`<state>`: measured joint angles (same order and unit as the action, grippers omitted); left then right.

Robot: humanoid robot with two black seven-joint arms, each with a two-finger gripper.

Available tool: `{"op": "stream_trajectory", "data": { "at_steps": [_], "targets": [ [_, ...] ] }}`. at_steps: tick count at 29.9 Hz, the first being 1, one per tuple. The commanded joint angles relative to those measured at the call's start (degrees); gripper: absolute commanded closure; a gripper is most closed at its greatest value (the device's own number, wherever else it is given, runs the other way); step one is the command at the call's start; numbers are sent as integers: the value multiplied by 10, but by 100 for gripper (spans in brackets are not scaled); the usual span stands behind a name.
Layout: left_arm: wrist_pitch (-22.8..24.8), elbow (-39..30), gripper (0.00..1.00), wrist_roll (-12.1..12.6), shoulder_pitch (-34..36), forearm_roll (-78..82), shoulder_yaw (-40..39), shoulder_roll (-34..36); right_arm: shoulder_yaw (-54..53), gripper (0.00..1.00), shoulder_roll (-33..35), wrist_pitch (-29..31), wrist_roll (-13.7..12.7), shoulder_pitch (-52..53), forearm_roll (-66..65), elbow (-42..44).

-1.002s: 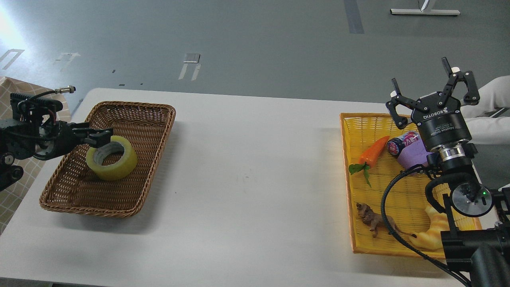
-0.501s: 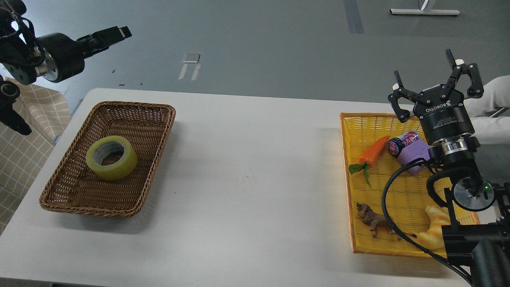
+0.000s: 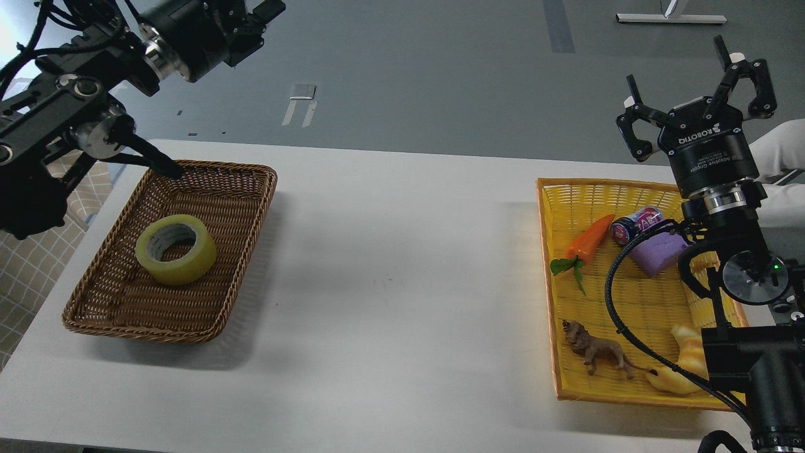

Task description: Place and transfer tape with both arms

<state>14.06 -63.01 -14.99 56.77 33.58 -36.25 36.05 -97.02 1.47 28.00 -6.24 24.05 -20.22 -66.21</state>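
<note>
The tape point(image 3: 176, 249) lies flat, core up, in the brown wicker basket point(image 3: 248, 207) at the left end of the white desk point(image 3: 390, 277), with nothing gripping it. The left gripper point(image 3: 267, 11) hangs high above the basket's far edge, near the top of the view; its fingers are dark and cut off there, so I cannot tell how they stand. Across the desk, the yellow tray point(image 3: 550, 296) holds a carrot point(image 3: 588, 238), a can point(image 3: 632, 228) with unreadable red lettering, a purple block point(image 3: 660, 253), a lion point(image 3: 597, 353) and a croissant point(image 3: 682, 362). Above the tray's far right corner the right gripper point(image 3: 692, 85), marked "ROBOTIQ", has its fingers spread, empty. Behind the desk is grey floor with tape marks.
</note>
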Motion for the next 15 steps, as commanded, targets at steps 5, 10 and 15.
{"op": "stream_trajectory", "data": {
  "at_steps": [5, 10, 15],
  "targets": [
    [68, -1, 2, -2, -26, -75, -68, -90, 8, 1, 41, 0, -5, 20, 0, 19],
    [69, -3, 2, -2, -41, -80, -69, -117, 22, 1, 66, 0, -6, 41, 0, 44],
    [83, -4, 2, -1, -72, -81, -80, -139, 40, 1, 66, 0, -8, 59, 0, 61]
  ]
}}
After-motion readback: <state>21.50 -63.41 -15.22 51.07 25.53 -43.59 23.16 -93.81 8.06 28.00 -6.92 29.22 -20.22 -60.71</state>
